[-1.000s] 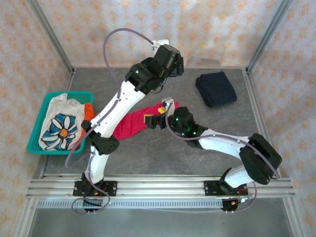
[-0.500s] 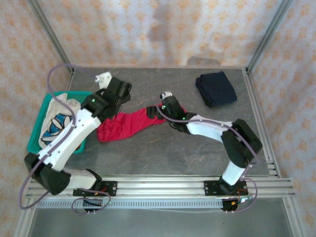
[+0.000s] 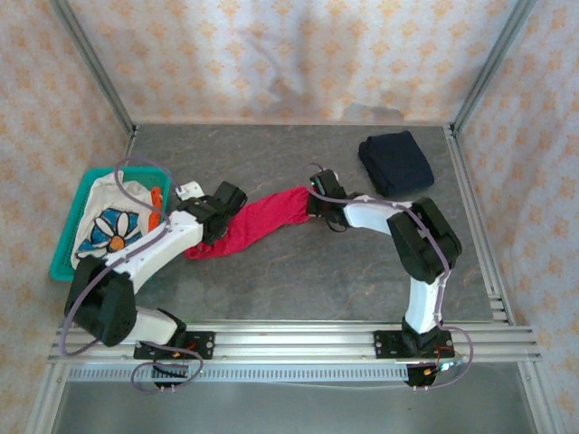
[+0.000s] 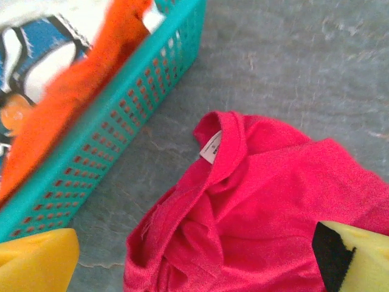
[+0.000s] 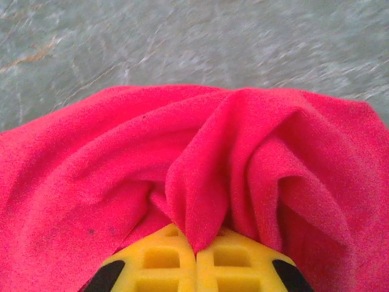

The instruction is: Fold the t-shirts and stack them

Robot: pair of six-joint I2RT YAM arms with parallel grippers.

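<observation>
Red t-shirt (image 3: 262,220) is lying on the table (image 3: 298,280); our right fingers (image 5: 164,261) are clamping its bunched end, and we are holding our left fingers (image 4: 36,258) apart astride its collar end.

Overhead, light falls bright and even from above; soft, faint shadows lie under the arms on the grey table (image 3: 298,280). In the left wrist view the teal basket (image 4: 121,134) at upper left is smeared by blur, the red shirt (image 4: 273,201) sharper; in the right wrist view the table along the top edge streaks with blur, while the cloth's weave at centre is crisp.
</observation>
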